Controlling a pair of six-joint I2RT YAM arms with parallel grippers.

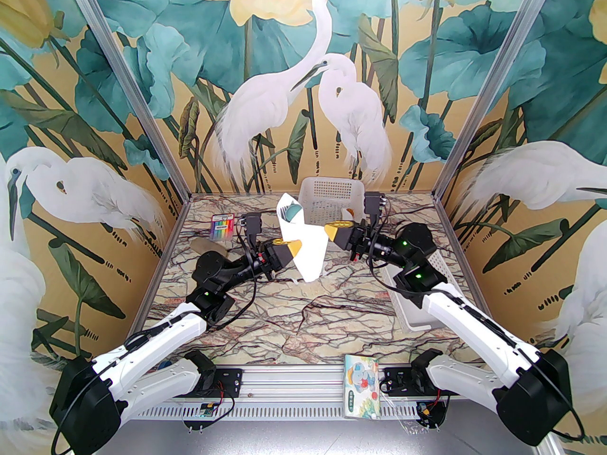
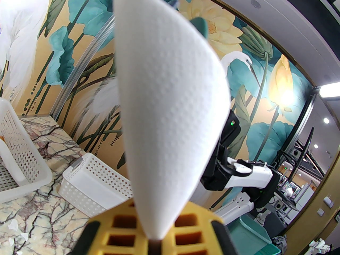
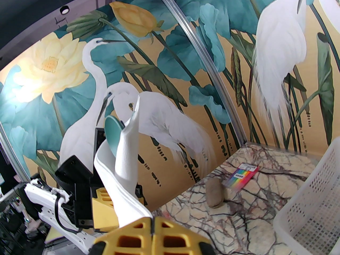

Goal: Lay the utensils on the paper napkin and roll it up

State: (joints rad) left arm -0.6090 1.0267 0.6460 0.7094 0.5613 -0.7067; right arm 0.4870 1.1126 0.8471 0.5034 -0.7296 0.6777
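Our left gripper (image 1: pixel 296 246) is pinching the lower part of the paper napkin (image 1: pixel 306 242), and we see the white paper poke up from between its yellow fingers (image 2: pixel 120 212). Our right gripper (image 1: pixel 328 229) is pressed shut on the napkin's side edge. We see the napkin rolled up and held tilted in the air above the table (image 1: pixel 294 311). A green spoon (image 1: pixel 290 212) peeks out of its top. Farther back sits a white basket (image 1: pixel 327 195)

Top camera looks down from six o'clock toward twelve, far back. Left wrist camera faces three o'clock, right faces nine, both close; all three share the thin white rolled paper napkin (image 1: pixel 306 249).
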